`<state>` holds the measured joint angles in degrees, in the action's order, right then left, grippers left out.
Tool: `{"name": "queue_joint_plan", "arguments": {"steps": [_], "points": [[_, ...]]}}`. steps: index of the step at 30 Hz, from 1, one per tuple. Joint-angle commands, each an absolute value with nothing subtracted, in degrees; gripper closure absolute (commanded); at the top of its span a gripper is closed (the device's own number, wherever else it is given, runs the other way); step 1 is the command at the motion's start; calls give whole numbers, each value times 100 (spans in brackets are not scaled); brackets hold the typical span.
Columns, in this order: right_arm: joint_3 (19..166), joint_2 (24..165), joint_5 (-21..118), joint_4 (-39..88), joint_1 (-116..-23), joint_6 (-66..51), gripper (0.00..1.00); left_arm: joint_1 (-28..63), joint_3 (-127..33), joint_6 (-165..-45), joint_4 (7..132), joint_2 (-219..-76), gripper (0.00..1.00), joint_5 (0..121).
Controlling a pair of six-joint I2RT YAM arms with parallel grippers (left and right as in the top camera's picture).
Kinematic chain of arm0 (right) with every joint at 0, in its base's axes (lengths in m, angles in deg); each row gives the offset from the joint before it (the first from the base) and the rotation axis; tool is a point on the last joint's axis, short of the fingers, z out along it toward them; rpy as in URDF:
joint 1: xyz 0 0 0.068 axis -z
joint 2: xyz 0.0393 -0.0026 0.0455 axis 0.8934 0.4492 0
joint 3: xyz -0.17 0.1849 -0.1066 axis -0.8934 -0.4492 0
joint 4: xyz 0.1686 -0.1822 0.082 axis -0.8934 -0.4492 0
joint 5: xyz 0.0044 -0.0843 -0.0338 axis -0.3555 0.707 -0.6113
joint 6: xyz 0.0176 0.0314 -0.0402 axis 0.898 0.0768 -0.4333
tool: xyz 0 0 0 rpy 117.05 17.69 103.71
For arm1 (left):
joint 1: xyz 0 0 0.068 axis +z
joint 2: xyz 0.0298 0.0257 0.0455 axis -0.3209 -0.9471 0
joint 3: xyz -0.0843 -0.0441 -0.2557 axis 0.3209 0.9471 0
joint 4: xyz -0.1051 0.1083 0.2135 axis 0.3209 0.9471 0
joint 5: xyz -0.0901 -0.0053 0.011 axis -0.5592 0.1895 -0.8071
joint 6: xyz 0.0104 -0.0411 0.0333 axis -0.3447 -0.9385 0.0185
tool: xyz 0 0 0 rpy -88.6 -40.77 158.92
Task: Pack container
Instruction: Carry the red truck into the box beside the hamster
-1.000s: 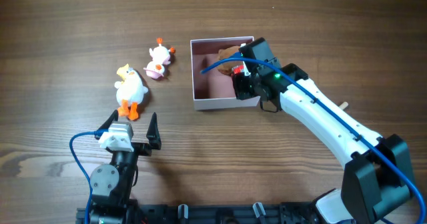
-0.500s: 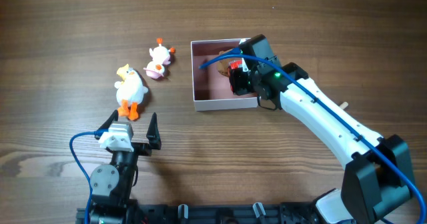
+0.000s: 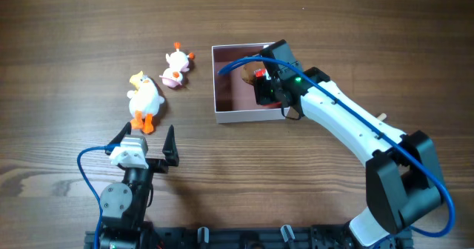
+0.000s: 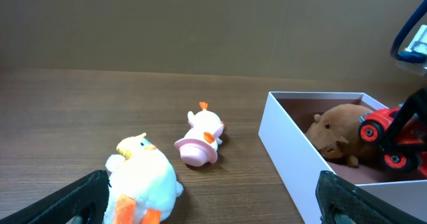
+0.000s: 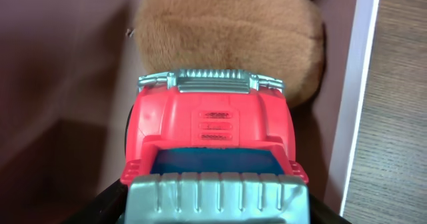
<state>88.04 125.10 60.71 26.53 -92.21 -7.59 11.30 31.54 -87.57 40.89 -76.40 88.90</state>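
The container [image 3: 222,113] is a small square white box with a dusty pink inside [image 4: 287,143], right of the table's middle. A brown plush animal [image 3: 245,70] lies in its far part. My right gripper [image 3: 264,86] is over the box's right part, shut on a red toy truck [image 5: 210,134], which also shows in the left wrist view [image 4: 390,134]. A white plush duck [image 3: 143,98] and a small pink-and-white duck [image 3: 176,67] lie left of the box. My left gripper [image 3: 142,147] is open and empty near the front edge, just in front of the white duck [image 4: 141,184].
The right arm [image 3: 348,127] reaches in from the front right, with a blue cable looping over the box. The box's white right wall [image 5: 357,84] stands close beside the truck. Bare wood table lies all around.
My right gripper with the red truck has shifted slightly toward the far side within the box, nearer the brown plush. The left arm and both ducks have not moved.
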Motion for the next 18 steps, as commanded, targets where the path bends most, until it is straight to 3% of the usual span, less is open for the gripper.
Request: {"name": "queue_joint_plan", "arguments": {"steps": [1, 6, 15, 18], "points": [[8944, 12550, 6226, 2620, -9241, -650, 60, 1154, 3186, -8667, 4072, -7598, 0, 8802], [8944, 12550, 6167, 2504, -9239, -648, 45, 1154, 3186, -8669, 4072, -7598, 0, 8800], [8944, 12550, 6125, 2535, -9239, -659, 34, 1154, 3186, -8667, 4072, -7598, 0, 8800], [8944, 12550, 6044, 2539, -9239, -766, 25, 1154, 3186, -8667, 4072, -7598, 0, 8800]]}}
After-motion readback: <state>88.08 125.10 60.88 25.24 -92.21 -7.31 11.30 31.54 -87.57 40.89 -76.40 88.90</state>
